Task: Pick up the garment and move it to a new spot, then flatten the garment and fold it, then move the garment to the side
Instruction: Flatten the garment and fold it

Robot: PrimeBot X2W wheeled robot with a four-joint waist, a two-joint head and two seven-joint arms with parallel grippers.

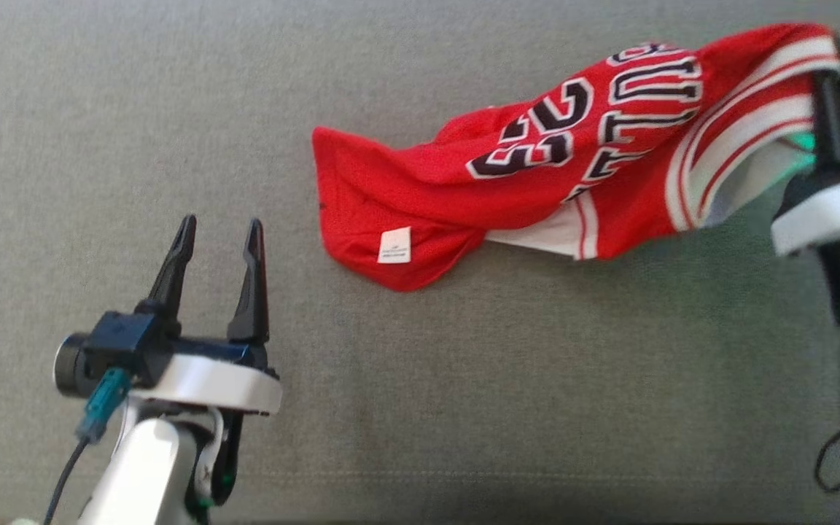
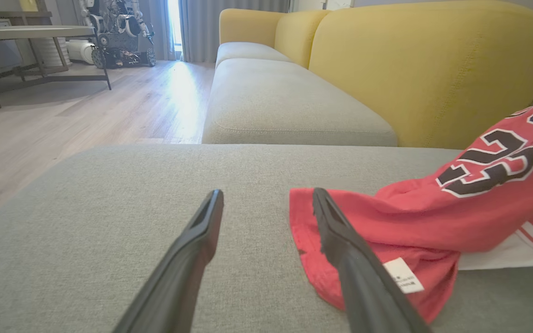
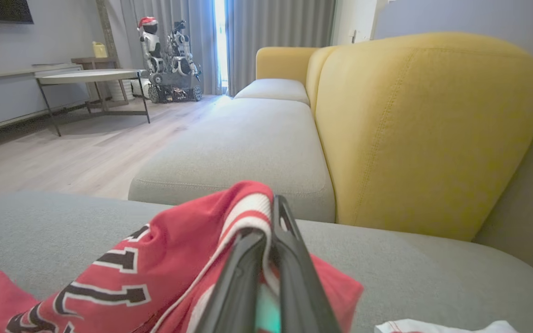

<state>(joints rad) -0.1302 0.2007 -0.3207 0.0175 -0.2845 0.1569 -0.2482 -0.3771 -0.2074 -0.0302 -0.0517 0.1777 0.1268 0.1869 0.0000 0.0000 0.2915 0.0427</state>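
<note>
Since the red jersey must be relocated, right gripper clamps its striped trim, holding that end above the cushion; left gripper jaws stand apart.

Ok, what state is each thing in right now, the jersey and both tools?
red jersey: crumpled, striped end raised off the grey cushion, the rest lying on it.
right tool: shut on the jersey's striped end.
left tool: open, empty, apart from the jersey.
</note>
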